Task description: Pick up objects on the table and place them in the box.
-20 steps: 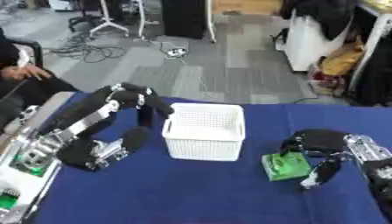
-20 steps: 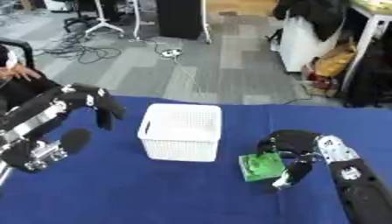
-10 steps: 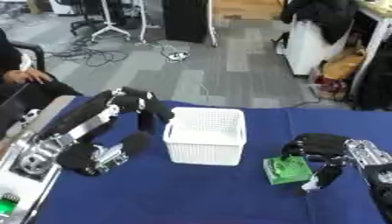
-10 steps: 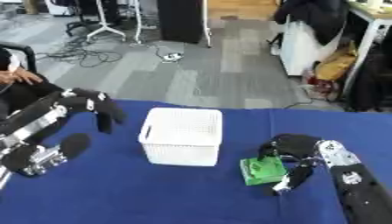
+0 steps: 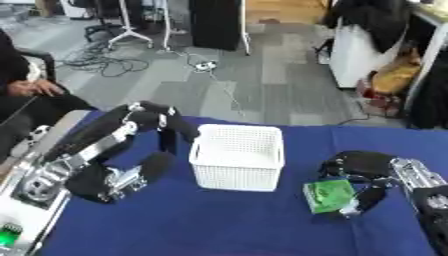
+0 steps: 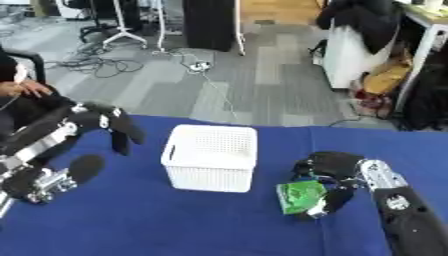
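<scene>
Packet (image 5: pixel 329 196), green, long axis running away from the camera, pinched by the right robot hand (image 5: pixel 360 170) beside the basket (image 5: pixel 237 157).

A white box (image 5: pixel 237 157) with an open top stands mid-table on the blue table (image 5: pixel 219 225); nothing covers its mouth, so it can be entered from above. At its 9 o'clock the left hand (image 5: pixel 171 131) hangs close to the wall, narrowing that side. At its 4 o'clock a green object (image 5: pixel 328 196) lies near, with the right hand (image 5: pixel 359 172) curled over it. A bare strip of cloth separates object and box. From 5 to 7 o'clock the near table lies open.
</scene>
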Controlling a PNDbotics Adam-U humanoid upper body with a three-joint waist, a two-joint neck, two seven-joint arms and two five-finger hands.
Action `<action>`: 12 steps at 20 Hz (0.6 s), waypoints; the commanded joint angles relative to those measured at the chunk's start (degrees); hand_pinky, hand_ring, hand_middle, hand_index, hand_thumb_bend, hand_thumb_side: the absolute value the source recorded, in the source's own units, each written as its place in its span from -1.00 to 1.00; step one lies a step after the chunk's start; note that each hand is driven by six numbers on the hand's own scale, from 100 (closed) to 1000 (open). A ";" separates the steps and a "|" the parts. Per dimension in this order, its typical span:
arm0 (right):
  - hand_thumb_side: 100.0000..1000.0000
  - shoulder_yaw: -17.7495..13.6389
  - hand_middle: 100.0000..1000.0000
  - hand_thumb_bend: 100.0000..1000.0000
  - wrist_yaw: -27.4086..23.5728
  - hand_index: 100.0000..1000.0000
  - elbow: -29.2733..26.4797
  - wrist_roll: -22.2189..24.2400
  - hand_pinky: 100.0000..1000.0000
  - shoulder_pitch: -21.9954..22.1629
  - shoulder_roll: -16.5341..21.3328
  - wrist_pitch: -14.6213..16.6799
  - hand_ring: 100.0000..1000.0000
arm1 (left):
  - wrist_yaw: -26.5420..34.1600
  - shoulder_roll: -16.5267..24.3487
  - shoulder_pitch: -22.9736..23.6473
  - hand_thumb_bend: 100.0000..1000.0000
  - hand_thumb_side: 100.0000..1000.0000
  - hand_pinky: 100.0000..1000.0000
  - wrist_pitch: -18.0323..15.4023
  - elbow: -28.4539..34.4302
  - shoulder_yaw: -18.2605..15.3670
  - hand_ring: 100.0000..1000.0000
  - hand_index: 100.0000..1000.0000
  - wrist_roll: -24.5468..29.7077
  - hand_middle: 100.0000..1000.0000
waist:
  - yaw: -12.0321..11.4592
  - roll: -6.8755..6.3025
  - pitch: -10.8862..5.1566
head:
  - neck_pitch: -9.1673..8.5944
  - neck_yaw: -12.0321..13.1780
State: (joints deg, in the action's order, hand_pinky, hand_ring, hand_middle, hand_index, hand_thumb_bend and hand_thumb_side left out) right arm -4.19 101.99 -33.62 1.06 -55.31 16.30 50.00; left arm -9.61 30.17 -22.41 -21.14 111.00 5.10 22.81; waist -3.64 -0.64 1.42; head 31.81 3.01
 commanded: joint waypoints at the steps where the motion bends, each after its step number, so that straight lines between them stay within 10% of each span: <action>1: 1.00 -0.75 0.58 0.44 -0.22 0.68 -1.28 -0.17 0.68 -1.90 0.17 -0.61 0.46 | 0.23 0.56 -0.82 -0.95 1.00 -0.40 -0.15 1.05 -0.16 -0.18 0.50 0.15 0.06 | -0.07 -0.11 -0.49 | -1.00 0.06; 12: 1.00 -2.70 0.57 0.43 0.36 0.69 -0.60 1.40 0.67 -1.84 -0.69 -3.89 0.46 | 0.41 0.40 -1.04 -0.95 1.00 -0.40 -0.15 1.10 -0.01 -0.18 0.50 0.34 0.06 | -0.26 -0.18 -0.18 | -1.14 0.16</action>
State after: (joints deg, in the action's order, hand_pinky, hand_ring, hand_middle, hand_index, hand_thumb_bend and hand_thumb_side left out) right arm -6.27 102.16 -33.60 2.27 -55.60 15.35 46.69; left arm -9.57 30.14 -22.48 -21.26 111.02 5.24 22.98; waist -3.81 -0.65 1.77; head 31.37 3.01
